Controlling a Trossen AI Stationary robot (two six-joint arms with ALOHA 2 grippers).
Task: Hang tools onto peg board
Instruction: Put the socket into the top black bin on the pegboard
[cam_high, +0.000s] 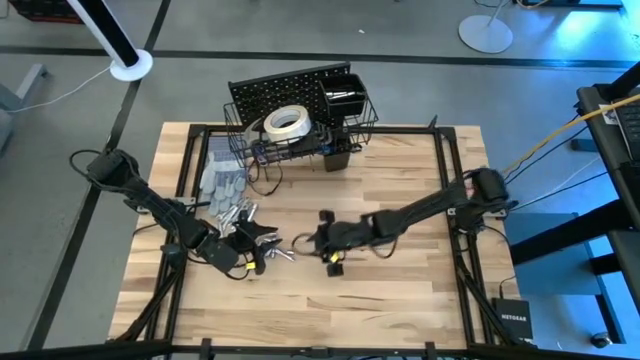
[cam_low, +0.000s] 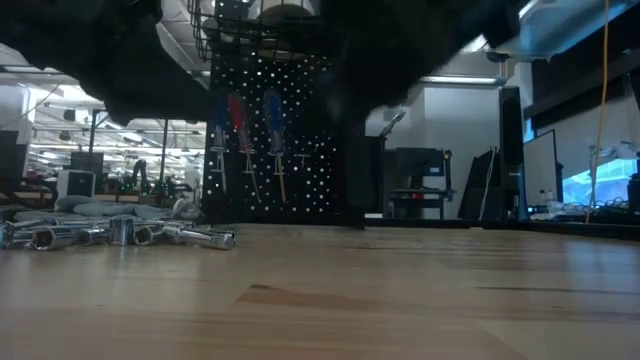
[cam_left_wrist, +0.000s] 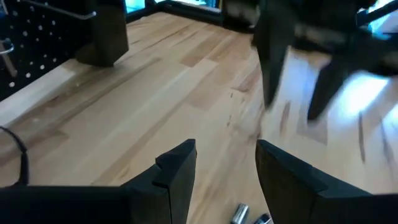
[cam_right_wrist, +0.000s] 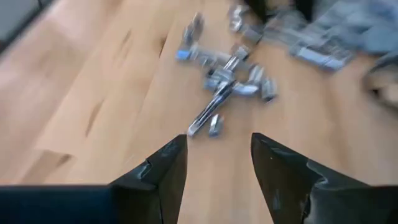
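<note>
From my overhead feed, starting at the left, I've got the left gripper (cam_high: 250, 250) low over the front-left part of the wooden table (cam_high: 400, 190), right at the heap of silver tools (cam_high: 240, 215); its wrist camera shows its two dark fingers (cam_left_wrist: 177, 171) spread apart with only bare wood between them and a couple of metal bits at the edge of frame. Just behind that heap, the grey gloves (cam_high: 222, 182) lie flat near the table's left side. Moving toward the middle, the right gripper (cam_high: 312, 240) reaches across from the right side and sits just beside the same cluster, a silver piece (cam_high: 283, 254) lying between the two grippers. On its wrist feed the fingers (cam_right_wrist: 165, 171) stand apart, pinching nothing, with the scattered wrenches (cam_right_wrist: 227, 78) ahead of them on the wood. At the back centre stands the peg board (cam_high: 285, 92), upright, with its wire basket (cam_high: 300, 140) in front holding the white tape roll (cam_high: 286, 122), and the black square cup (cam_high: 345, 95) on its right. On my table-level feed, a red-handled screwdriver (cam_low: 237, 120) and a blue-handled one (cam_low: 272, 115) hang on the board, and sockets (cam_low: 120, 233) lie on the table at left.
</note>
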